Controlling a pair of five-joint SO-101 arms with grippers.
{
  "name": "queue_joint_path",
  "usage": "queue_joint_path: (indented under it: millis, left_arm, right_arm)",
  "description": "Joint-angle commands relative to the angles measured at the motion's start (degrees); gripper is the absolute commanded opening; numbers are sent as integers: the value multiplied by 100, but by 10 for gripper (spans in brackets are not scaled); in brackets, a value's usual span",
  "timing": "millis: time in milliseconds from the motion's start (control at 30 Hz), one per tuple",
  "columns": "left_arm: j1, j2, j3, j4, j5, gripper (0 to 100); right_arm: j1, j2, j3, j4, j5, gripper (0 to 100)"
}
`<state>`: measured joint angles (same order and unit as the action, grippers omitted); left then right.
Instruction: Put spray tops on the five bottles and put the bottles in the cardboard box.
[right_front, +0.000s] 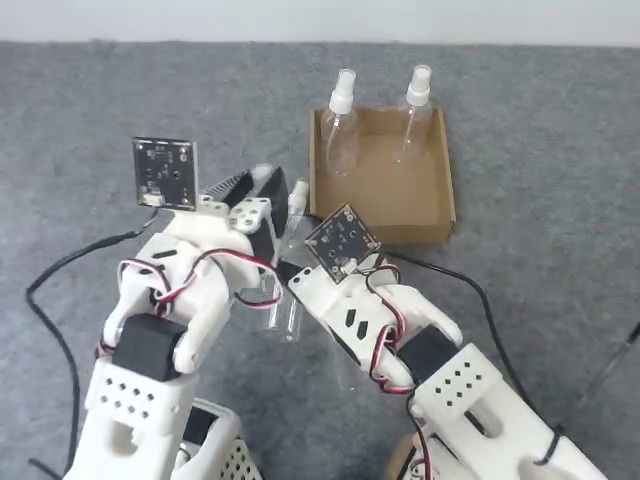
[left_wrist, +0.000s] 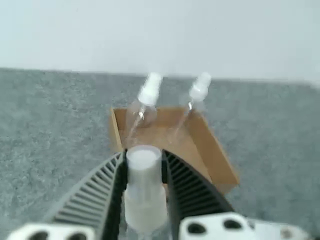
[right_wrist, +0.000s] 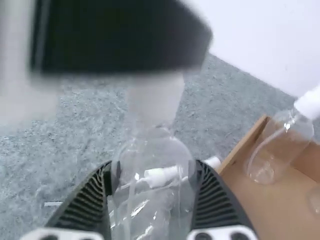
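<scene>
Currently left jaws clamp the spray top (left_wrist: 144, 185), right jaws clamp the bottle (right_wrist: 150, 150), frame centre, beside the cardboard box (right_front: 400, 232). I'd keep axes aligned, then twist gently to avoid cross-threading.

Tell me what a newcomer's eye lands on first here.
In the middle, the right tool clamps a clear plastic bottle, and the left tool pinches a white spray top at its neck. Just beyond them lies an open brown cardboard box, with two capped clear bottles standing along its far wall.
</scene>
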<state>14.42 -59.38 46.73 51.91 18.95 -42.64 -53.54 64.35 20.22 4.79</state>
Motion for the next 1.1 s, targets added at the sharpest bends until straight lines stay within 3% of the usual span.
queue_joint_path:
  millis: [0,200,400,667,1067]
  left_arm:
    - [149,35,-4,97,-26,13]
    - [123,35,-4,97,-26,18]
    - [114,26,-224,114,-404,163]
    - [-615,53,-2097,1275,-897,177]
    - [-941,1363,-2281,545,-1090,174]
  right_arm:
    - [233,-57,-97,-119,-105,6]
    - [242,-92,-97,-119,-114,6]
    - [242,-57,-97,-110,-114,6]
    - [242,-75,9,-119,-88,6]
    - [207,-92,53,-110,-88,6]
